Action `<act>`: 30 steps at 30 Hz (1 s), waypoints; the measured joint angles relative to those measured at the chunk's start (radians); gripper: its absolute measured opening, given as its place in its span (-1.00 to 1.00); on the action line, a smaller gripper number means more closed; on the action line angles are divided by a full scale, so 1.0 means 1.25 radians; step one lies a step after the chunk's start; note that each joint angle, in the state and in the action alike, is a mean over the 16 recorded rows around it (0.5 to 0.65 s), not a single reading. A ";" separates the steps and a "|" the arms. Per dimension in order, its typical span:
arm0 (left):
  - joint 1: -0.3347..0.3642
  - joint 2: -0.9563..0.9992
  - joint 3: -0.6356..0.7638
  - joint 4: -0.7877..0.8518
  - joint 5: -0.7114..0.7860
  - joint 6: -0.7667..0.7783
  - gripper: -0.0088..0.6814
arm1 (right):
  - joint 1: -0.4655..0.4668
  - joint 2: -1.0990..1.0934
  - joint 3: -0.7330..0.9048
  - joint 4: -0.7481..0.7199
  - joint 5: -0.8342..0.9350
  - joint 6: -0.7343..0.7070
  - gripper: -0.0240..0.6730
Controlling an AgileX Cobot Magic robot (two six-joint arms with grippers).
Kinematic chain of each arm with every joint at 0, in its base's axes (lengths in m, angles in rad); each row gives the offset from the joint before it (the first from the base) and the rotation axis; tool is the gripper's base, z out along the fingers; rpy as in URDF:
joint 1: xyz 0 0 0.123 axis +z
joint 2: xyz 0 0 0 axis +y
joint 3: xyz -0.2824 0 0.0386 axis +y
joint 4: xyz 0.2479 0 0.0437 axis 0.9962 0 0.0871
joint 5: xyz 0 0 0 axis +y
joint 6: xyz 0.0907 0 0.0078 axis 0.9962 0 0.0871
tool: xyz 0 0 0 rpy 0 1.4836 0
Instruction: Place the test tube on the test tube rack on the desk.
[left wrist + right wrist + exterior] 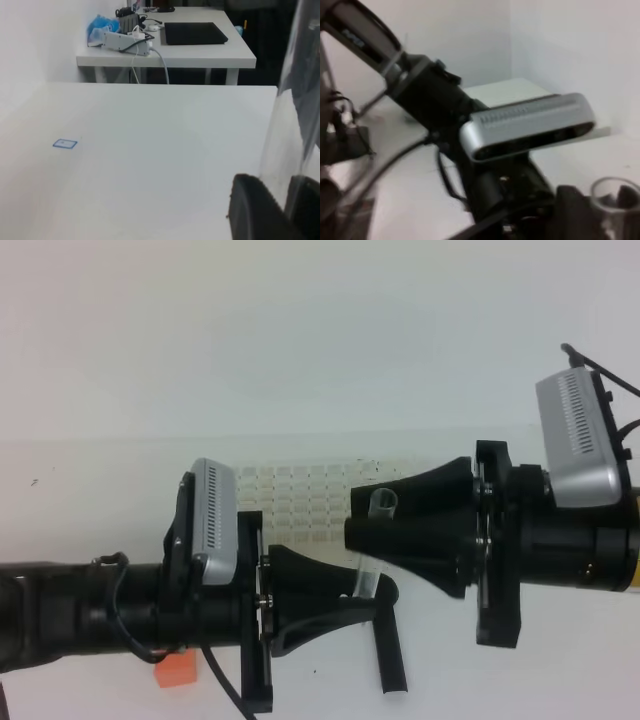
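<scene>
Nearest to me, in front of the test tube rack (305, 502), an orange block (176, 670) and a black stick (391, 650) lay on the desk (100, 490), and just above them the left gripper (365, 595) was clenched on the lower end of the test tube (374, 545), which stood nearly upright in the air rather than in any hole. The left wrist view showed the clear glass rising between its dark fingers (255, 205). A little farther, at the rack's near right corner, the right gripper (362, 525) had its jaws either side of the tube's rimmed top; whether they were gripping it yet I could not tell, though the right wrist view showed the rim sitting between the tips. The risk, as I judged it, lay in the handover: with both claws on one thin glass tube, any sideways pull could snap it, and if the left let go before the right had a firm hold, the tube could slip and drop onto the desk or the stick. The rack lay beyond, partly hidden by both arms, so lining up a hole looked awkward.
</scene>
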 joint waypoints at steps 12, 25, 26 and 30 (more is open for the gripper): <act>0.000 0.002 -0.019 0.001 0.007 -0.279 -0.61 | -0.001 -0.006 -0.005 0.035 0.059 0.016 -0.58; 0.000 0.002 -0.024 0.009 0.024 -0.576 0.25 | 0.002 -0.137 -0.005 -0.070 0.249 0.029 -0.58; 0.000 0.001 -0.024 0.013 0.028 -0.593 0.30 | 0.002 -0.152 -0.004 -0.086 0.270 0.030 -0.58; 0.000 -0.007 -0.024 0.029 0.047 -0.651 0.34 | 0.003 -0.209 -0.003 -0.151 0.350 0.049 -0.58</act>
